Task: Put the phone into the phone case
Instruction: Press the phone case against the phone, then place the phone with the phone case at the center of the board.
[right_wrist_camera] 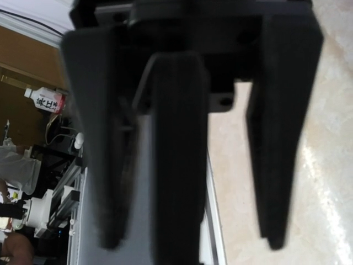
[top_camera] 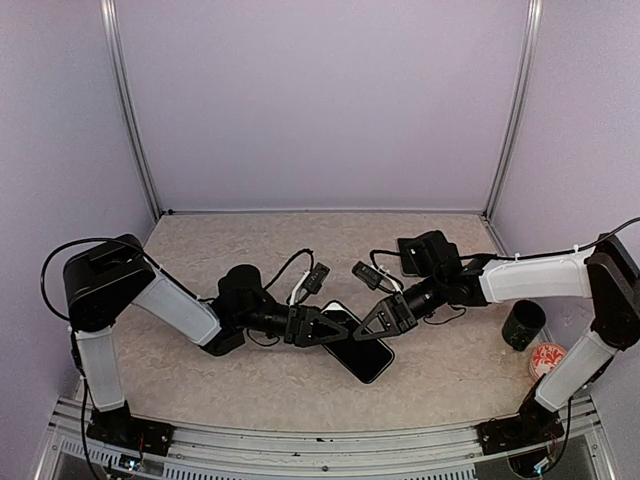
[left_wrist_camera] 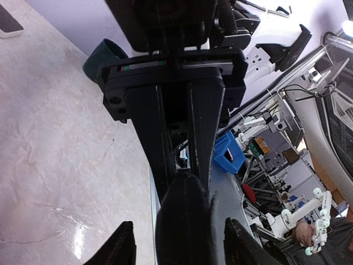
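Closest to the near edge of the worktop (top_camera: 450, 390), by its right-hand corner, lies a small round red-and-white disc (top_camera: 547, 358). Just beyond it, near the right edge, stands a dark cup (top_camera: 523, 323).

At the middle of the worktop, a little toward the near edge, is the black phone (top_camera: 365, 358), set at a slant between the two arms. A thin pale edging runs round its outline and looks like the phone case (top_camera: 389, 360), though the views are too soft to be sure. The phone is held well off the surface.

The left claw (top_camera: 338, 329) reaches the phone's left end with its fingers (left_wrist_camera: 124, 245) spread apart, one on each side of the slab and clear of it. The right claw (top_camera: 368, 328) meets the phone from the opposite side, its jaws drawn together and clamped on the phone's edge.

Farther back, toward the far right corner, a dark flat slab (top_camera: 412, 258) lies partly hidden behind the right arm.
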Controlling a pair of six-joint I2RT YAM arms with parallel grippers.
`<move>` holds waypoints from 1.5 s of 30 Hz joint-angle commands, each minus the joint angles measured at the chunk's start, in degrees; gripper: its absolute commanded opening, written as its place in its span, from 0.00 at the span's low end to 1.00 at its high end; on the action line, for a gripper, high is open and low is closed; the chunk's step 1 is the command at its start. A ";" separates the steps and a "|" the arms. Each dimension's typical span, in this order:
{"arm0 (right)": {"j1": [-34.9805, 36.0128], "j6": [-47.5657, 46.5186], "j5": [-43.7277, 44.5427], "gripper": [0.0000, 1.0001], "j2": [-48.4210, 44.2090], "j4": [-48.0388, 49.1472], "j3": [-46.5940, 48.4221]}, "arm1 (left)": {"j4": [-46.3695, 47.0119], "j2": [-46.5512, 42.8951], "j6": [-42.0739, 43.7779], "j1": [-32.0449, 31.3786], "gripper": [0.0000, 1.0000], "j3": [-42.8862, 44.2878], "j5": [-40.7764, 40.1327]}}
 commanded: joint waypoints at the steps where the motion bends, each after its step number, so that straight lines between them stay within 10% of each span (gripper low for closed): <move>1: 0.29 -0.87 -0.13 0.00 -0.80 0.16 1.90 | 2.60 -0.82 0.32 0.69 0.66 -0.81 -1.89; 5: -0.45 -0.41 0.48 0.00 -0.88 0.40 1.90 | 3.02 -1.44 0.29 1.12 0.99 -1.80 -3.00; 30: -11.69 10.53 16.68 0.00 -9.70 3.76 0.68 | 2.48 -4.60 0.34 2.71 0.99 -4.56 -5.92; 45: -17.37 18.81 20.06 0.00 0.87 3.75 5.63 | 2.12 -4.82 0.40 2.64 0.99 -5.27 -7.51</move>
